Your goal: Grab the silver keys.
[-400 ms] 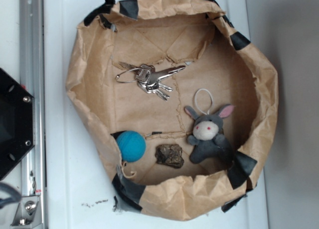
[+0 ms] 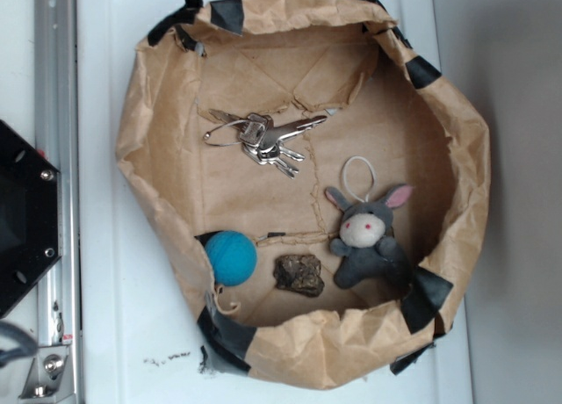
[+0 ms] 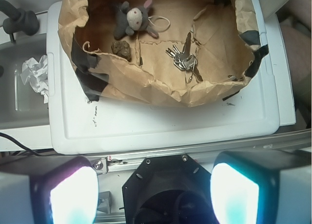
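The silver keys [image 2: 263, 137] lie flat on the floor of a brown paper bowl [image 2: 149, 171], in its upper left part, with the long clip pointing right. In the wrist view the silver keys [image 3: 182, 58] show far ahead inside the same paper bowl [image 3: 161, 92]. My gripper [image 3: 154, 195] is open, its two pale fingers [image 3: 73, 197] wide apart with nothing between them, well short of the bowl and above the robot base. The exterior view does not show the gripper.
Inside the bowl also lie a grey plush bunny [image 2: 367, 234], a blue ball [image 2: 231, 256] and a dark rock [image 2: 299, 274]. The bowl stands on a white tray [image 2: 132, 316]. A black robot base [image 2: 22, 215] and a metal rail [image 2: 54, 70] are at the left. Crumpled paper [image 3: 35, 75] lies beside the tray.
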Robot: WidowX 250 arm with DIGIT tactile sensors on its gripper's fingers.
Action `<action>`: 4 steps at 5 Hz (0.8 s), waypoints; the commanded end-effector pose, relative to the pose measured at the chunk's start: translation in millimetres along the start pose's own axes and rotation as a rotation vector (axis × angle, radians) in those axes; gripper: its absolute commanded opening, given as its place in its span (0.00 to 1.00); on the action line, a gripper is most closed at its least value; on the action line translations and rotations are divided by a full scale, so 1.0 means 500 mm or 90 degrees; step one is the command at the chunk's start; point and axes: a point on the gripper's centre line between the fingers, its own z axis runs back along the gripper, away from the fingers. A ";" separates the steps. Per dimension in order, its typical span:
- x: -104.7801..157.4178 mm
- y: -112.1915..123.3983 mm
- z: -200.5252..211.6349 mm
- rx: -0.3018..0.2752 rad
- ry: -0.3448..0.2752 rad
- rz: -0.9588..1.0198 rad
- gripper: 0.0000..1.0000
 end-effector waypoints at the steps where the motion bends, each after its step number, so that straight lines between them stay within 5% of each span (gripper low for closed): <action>1: 0.174 -0.031 -0.048 0.014 0.004 0.060 1.00; 2: 0.219 -0.007 -0.073 -0.017 -0.037 0.095 1.00; 3: 0.218 0.053 -0.147 -0.090 -0.090 0.126 1.00; 4: 0.213 0.108 -0.228 -0.097 -0.099 0.157 1.00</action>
